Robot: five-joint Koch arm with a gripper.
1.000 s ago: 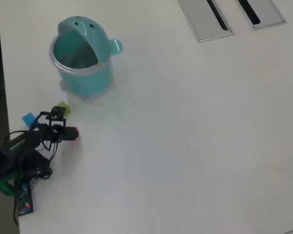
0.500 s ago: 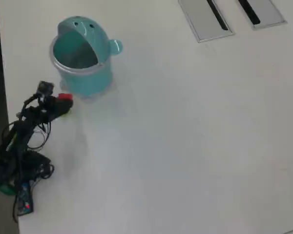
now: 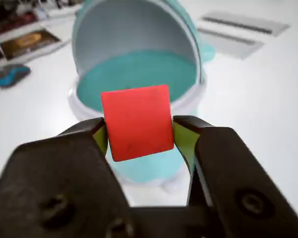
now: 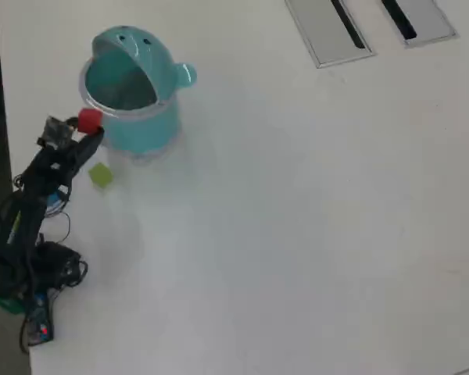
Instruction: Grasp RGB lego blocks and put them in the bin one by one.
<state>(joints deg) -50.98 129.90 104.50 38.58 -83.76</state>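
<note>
My gripper is shut on the red lego block, pinched between its two green-padded black fingers. The overhead view shows the gripper holding the red block up beside the left rim of the teal bin. In the wrist view the bin stands just ahead, its domed lid swung back and its mouth open. A yellow-green block lies on the table below the bin. A bit of the blue block peeks out from under the arm.
Two flat grey panels with dark slots lie at the table's top right. The arm's base and cables sit at the left edge. In the wrist view a blue mouse and clutter lie far left.
The arm has lifted the red block off the table and carried it up toward the bin's left rim. The yellow-green block is uncovered now.
</note>
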